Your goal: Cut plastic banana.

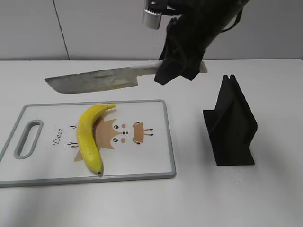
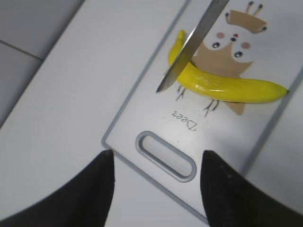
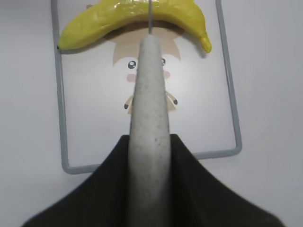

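The yellow plastic banana (image 1: 88,137) lies on the white cutting board (image 1: 151,161), left of its deer drawing; it also shows in the left wrist view (image 2: 222,87) and the right wrist view (image 3: 128,16). My right gripper (image 1: 176,66) is shut on the grey handle (image 3: 149,127) of a knife. Its steel blade (image 1: 94,80) points left and hangs in the air above and behind the banana. My left gripper (image 2: 156,165) is open and empty, above the board's handle slot (image 2: 165,156). It is out of the exterior view.
A black knife stand (image 1: 232,125) stands on the white table to the right of the board. The board has a grey rim and a handle slot (image 1: 28,138) at its left end. A grey wall rises behind the table.
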Tool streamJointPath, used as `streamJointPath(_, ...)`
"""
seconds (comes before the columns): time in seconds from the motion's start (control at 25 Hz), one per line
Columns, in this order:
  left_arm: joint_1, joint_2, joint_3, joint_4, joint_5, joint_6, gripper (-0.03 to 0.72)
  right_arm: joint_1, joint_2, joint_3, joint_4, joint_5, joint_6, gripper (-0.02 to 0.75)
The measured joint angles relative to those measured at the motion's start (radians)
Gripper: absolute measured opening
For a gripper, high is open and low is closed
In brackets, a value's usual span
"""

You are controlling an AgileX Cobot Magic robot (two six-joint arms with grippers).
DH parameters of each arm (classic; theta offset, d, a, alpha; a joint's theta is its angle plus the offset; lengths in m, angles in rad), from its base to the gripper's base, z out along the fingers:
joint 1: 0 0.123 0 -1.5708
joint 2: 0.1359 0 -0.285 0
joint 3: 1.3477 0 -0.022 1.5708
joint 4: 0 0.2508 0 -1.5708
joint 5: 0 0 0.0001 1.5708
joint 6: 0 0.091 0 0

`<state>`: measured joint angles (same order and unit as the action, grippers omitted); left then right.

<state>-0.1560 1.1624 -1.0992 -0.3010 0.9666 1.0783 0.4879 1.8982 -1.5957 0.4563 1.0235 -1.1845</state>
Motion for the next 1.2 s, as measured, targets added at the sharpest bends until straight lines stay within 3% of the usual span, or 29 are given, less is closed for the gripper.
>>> streamJointPath(0.36, -0.172, 0.318, -0.127, -0.002, 0.107, 0.124, 0.547, 0.054, 0.063, -0.002, 0.067, -0.030, -0.064, 0.183)
streamJointPath(0.8, -0.178, 0.447, -0.131, 0.055, 0.068, 0.155, 0.523, 0.055, 0.076, -0.009, 0.126, -0.034, -0.120, 0.183)
streamJointPath(0.96, -0.178, 0.452, -0.131, 0.085, 0.057, 0.155, 0.447, 0.056, 0.076, -0.009, 0.101, -0.028, -0.120, 0.183)
streamJointPath(1.2, -0.178, 0.452, -0.131, 0.085, 0.042, 0.155, 0.264, 0.056, 0.076, -0.009, 0.097, -0.027, -0.122, 0.183)
